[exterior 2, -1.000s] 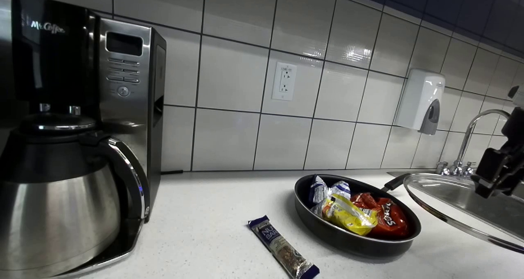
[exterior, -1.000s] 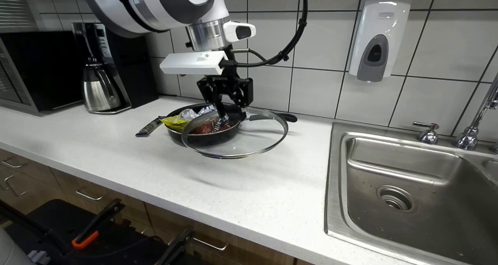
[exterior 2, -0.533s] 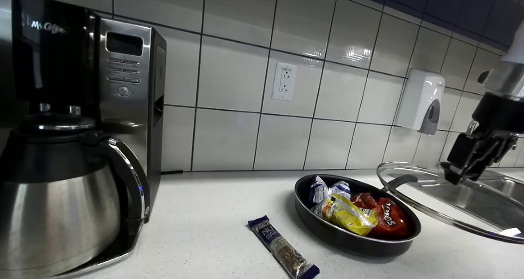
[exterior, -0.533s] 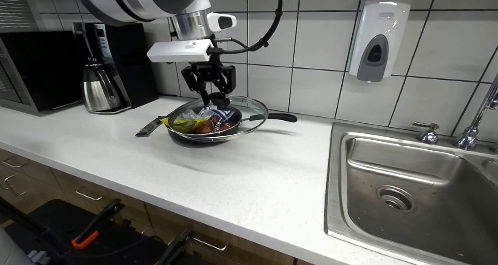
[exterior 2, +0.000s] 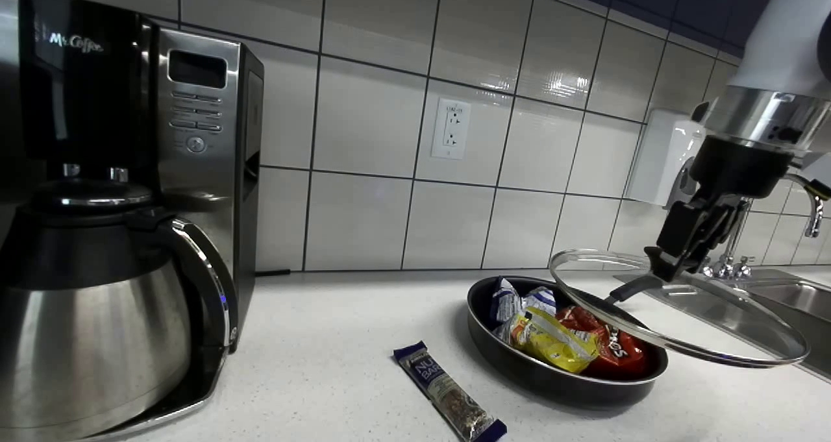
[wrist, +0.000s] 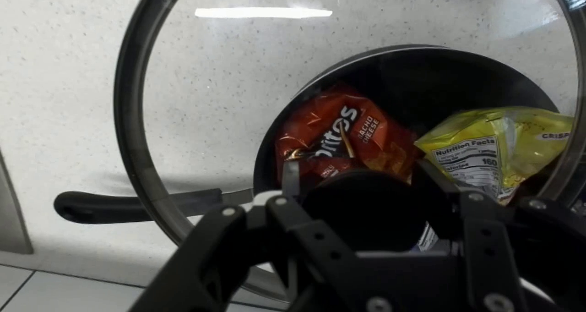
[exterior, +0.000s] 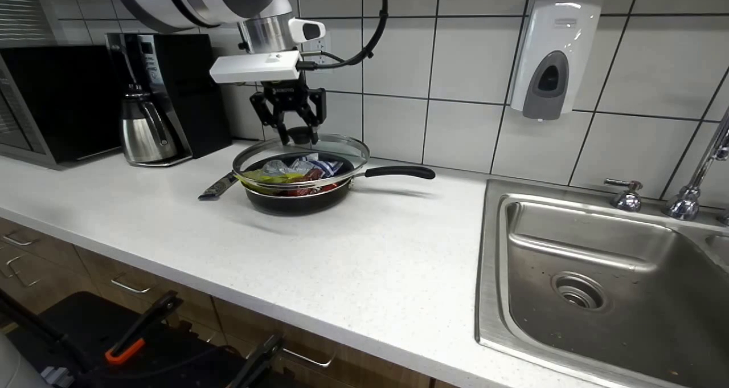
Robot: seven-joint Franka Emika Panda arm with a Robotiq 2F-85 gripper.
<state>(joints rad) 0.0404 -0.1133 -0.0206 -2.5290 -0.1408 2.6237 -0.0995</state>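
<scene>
Lid (exterior 2: 691,315) farther over pan (exterior 2: 571,389), contact unclear

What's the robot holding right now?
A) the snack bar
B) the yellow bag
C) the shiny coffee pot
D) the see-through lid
D: the gripper is closed on the dark knob of the see-through lid, and the pan shows through the glass from the wrist.

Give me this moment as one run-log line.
Gripper: closed on knob | glass lid: aloft, not seated on frying pan | snack bags: in pan | wrapped bar: on counter, beside pan
</scene>
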